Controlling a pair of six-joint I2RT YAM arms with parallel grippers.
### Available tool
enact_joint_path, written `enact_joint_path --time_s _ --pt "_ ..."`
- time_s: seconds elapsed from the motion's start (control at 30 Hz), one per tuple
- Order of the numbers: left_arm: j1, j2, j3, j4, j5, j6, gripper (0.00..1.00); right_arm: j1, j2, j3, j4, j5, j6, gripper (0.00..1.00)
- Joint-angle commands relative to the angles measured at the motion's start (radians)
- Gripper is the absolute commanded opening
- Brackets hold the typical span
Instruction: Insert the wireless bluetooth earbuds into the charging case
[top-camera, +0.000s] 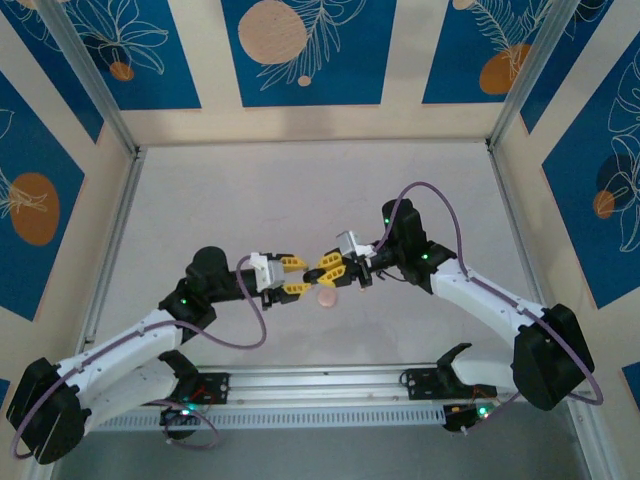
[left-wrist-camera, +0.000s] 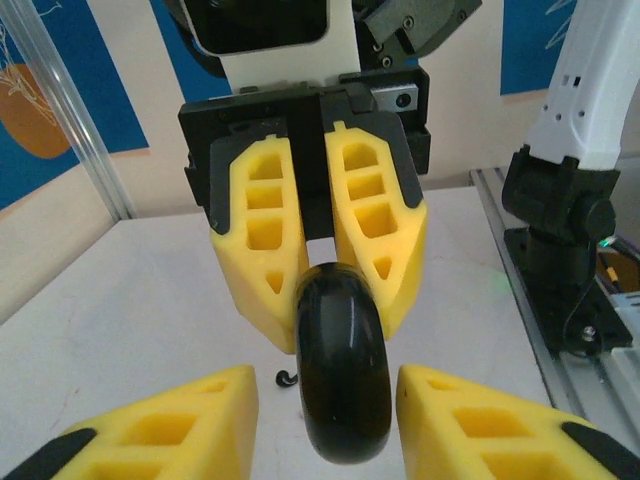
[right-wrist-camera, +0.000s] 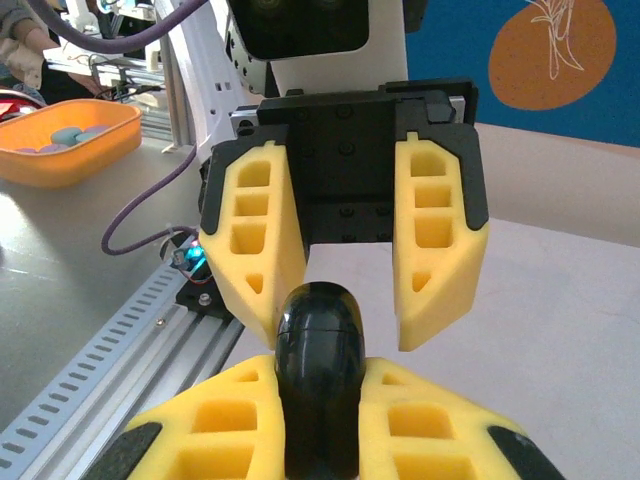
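Over the middle of the pale grey tabletop (top-camera: 300, 190) the two arms meet tip to tip. The right gripper (top-camera: 329, 271) has its yellow jaws pressed against both flat faces of a glossy black round charging case (right-wrist-camera: 318, 350), which stands on edge between them and is lifted clear of the tabletop. Whether the black round charging case is closed along its seam I cannot tell. The left gripper (top-camera: 294, 276) faces it with its jaws partly open; in the left wrist view the two yellow fingers (left-wrist-camera: 170, 430) stand on either side of the case, apart from it, holding nothing. A tiny black stemmed earbud (left-wrist-camera: 287, 378) lies on the tabletop just beside the lower edge of the case, under the two grippers. A pale pink round case (top-camera: 326, 298) lies flat on the tabletop just on the near-edge side of the gripper tips. In the right wrist view an orange plastic tray (right-wrist-camera: 110, 135) with small bluish pieces sits on a separate surface beyond the table rail.
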Motion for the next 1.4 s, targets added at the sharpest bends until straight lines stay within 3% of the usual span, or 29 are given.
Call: enact_joint_path --time_s 0.0,0.37,0.53,0.6,0.7,0.8,1.03,1.37 --pt "-0.006 0.0 -0.011 0.038 0.03 -0.009 0.37 0.009 0.007 0.007 0.014 -0.03 0.014 0.11" --pt "-0.006 0.02 -0.005 0.03 0.032 -0.009 0.39 0.015 0.009 0.005 0.04 -0.027 0.029 0.11" --pt "-0.005 0.015 -0.002 0.003 0.029 0.003 0.26 0.016 0.009 0.005 0.039 -0.023 0.03 0.11" --pt "-0.005 0.007 0.004 -0.029 0.019 0.019 0.22 0.016 0.003 0.009 0.022 -0.011 0.025 0.15" --pt "-0.007 -0.009 0.034 -0.147 -0.023 0.077 0.21 0.019 -0.024 0.026 -0.098 0.07 -0.032 0.34" --pt "-0.006 -0.006 0.081 -0.309 -0.085 0.163 0.21 0.032 -0.056 0.06 -0.261 0.213 -0.131 0.41" --pt "-0.013 0.055 0.188 -0.547 -0.16 0.282 0.19 0.081 -0.033 0.153 -0.485 0.406 -0.291 0.43" --pt "-0.024 0.06 0.202 -0.577 -0.171 0.298 0.19 0.137 0.091 0.227 -0.481 0.39 -0.321 0.43"
